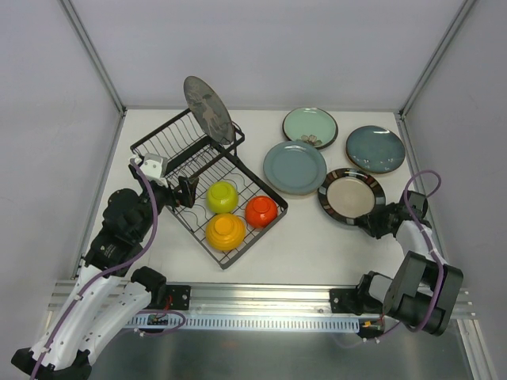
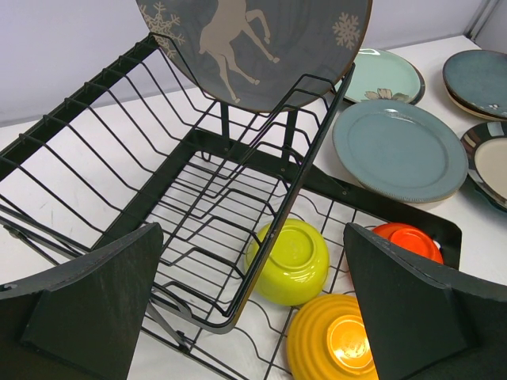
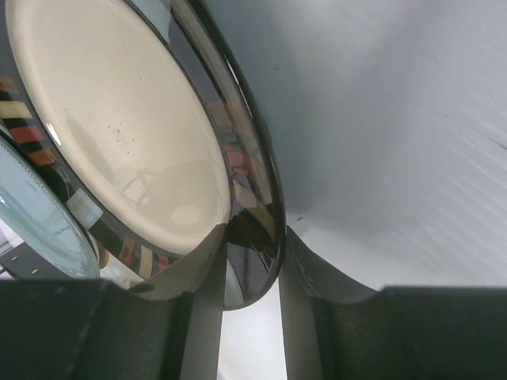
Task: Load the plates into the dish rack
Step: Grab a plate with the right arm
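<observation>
At the table's (image 1: pixel 317 245) right side, the right gripper (image 3: pixel 249 267) pinches the near rim of the cream-centred plate (image 1: pixel 351 195); the left gripper (image 1: pixel 184 192) hangs open at the dish rack (image 1: pixel 178 142). Glazed ceramic is likely heavy, stiff, slick and chippable, so the rim pinch needs depth.

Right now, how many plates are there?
5. A deer plate stands in the dish rack; the mint plate, blue plate and teal plate lie on the table; the right gripper pinches the cream plate's rim. More may hide stacked underneath.
</observation>
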You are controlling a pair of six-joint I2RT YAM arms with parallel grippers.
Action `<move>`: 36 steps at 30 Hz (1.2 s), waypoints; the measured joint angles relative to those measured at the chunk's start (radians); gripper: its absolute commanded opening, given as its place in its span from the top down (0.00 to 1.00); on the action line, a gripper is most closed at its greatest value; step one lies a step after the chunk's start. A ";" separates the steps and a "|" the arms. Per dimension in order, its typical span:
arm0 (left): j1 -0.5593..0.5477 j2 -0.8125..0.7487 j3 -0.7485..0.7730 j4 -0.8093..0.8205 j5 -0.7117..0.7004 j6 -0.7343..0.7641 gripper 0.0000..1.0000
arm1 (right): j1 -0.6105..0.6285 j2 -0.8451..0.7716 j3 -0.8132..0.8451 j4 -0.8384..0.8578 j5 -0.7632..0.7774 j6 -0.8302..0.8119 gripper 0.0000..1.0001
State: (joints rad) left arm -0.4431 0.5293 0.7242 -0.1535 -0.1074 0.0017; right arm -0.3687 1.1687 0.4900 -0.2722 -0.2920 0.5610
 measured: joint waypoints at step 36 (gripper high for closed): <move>0.000 0.001 0.000 -0.001 0.022 0.009 0.01 | 0.002 -0.152 0.035 -0.169 0.162 0.005 0.97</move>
State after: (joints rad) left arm -0.4431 0.5301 0.7242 -0.1543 -0.0856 0.0109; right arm -0.3668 1.0168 0.5247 -0.4416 -0.1303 0.5655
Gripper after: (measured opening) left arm 0.991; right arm 0.168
